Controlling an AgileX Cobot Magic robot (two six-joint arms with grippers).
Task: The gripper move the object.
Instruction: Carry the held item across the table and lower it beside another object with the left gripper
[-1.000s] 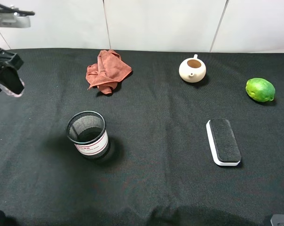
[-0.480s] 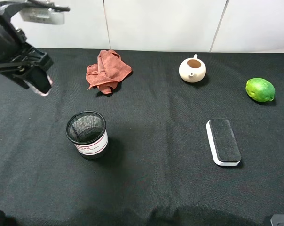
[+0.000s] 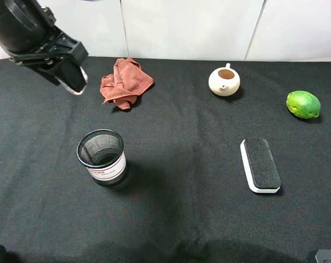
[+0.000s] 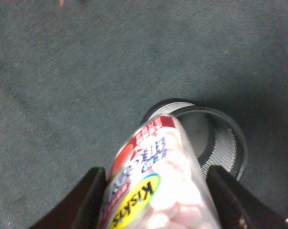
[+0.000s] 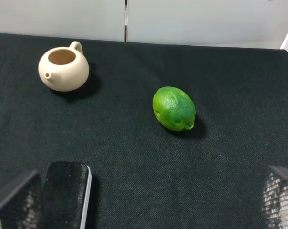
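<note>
My left gripper [image 3: 73, 76], a big black arm end, hangs above the table's back left, left of the red cloth. It is shut on the object, a small clear bottle [image 3: 78, 87] with pale pink contents and a red and yellow label. In the left wrist view the bottle [image 4: 158, 176] sits between the two dark fingers [image 4: 89, 200], and the mesh cup [image 4: 225, 138] lies below and just beyond it. The cap is hidden. My right gripper [image 5: 144, 210] is open and empty, high over the right side.
A black mesh cup [image 3: 101, 156] stands front left. A red cloth [image 3: 124, 82] lies at the back. A cream teapot [image 3: 224, 81], a green lime [image 3: 303, 104] and a black eraser [image 3: 260, 164] are on the right. The lime [image 5: 174, 108] and teapot [image 5: 64, 69] also show in the right wrist view.
My left gripper has carried the bottle from the far left edge rightward and toward the back, nearer the red cloth. Nothing else has moved.
</note>
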